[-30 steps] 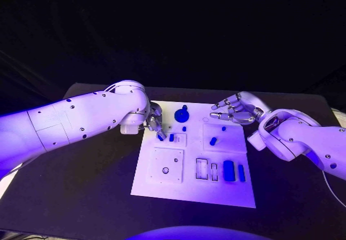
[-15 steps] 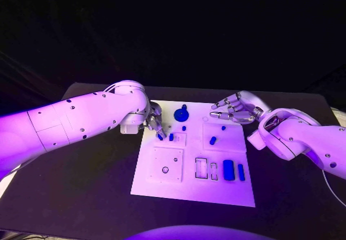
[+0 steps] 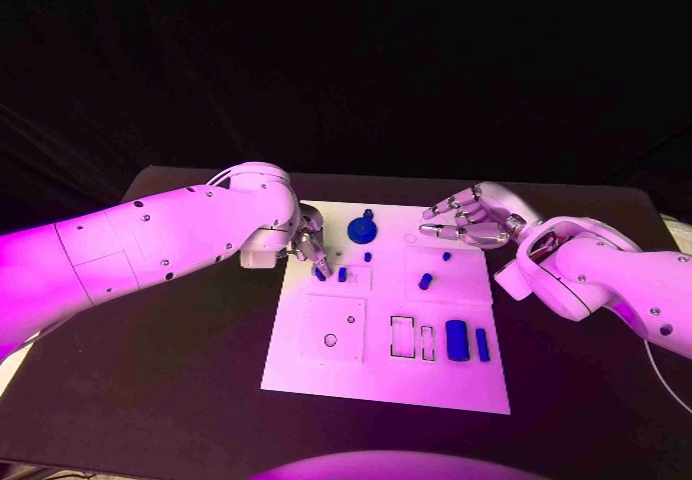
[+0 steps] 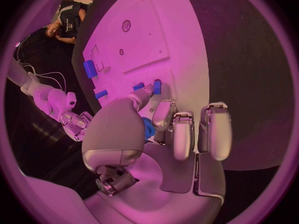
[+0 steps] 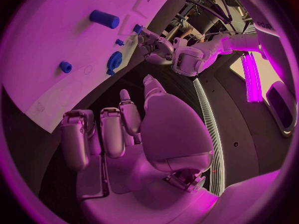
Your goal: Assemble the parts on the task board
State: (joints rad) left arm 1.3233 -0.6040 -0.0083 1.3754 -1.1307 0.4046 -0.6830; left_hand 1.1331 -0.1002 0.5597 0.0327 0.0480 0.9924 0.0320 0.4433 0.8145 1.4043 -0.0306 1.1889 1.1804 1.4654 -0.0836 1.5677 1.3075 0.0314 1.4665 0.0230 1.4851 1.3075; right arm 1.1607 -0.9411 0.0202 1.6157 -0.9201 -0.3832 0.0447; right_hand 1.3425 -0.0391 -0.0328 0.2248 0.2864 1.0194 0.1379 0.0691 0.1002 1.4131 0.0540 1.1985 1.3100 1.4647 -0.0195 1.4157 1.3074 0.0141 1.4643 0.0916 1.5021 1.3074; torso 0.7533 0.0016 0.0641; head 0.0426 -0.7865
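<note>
The white task board (image 3: 335,362) lies in the middle of the table. My left hand (image 3: 307,243) hangs over its far left part, fingers curled down. The fingertips (image 4: 163,112) end right beside two small blue parts (image 3: 320,272) (image 3: 343,274) standing in the board. Whether they grip one I cannot tell. A round blue gear-like part (image 3: 364,230) sits just beyond that hand. My right hand (image 3: 470,222) hovers over the board's far right corner, fingers apart and half curled, holding nothing. Below it lie two small blue parts (image 3: 447,256) (image 3: 426,282).
Two longer blue parts (image 3: 457,340) (image 3: 483,345) stand in slots at the board's near right, beside two bare slots (image 3: 402,336). A square plate with a hole (image 3: 332,330) sits at the near left. Black table (image 3: 173,400) surrounds the board.
My left fingertips have stayed beside the two small blue parts. The right hand has barely moved.
</note>
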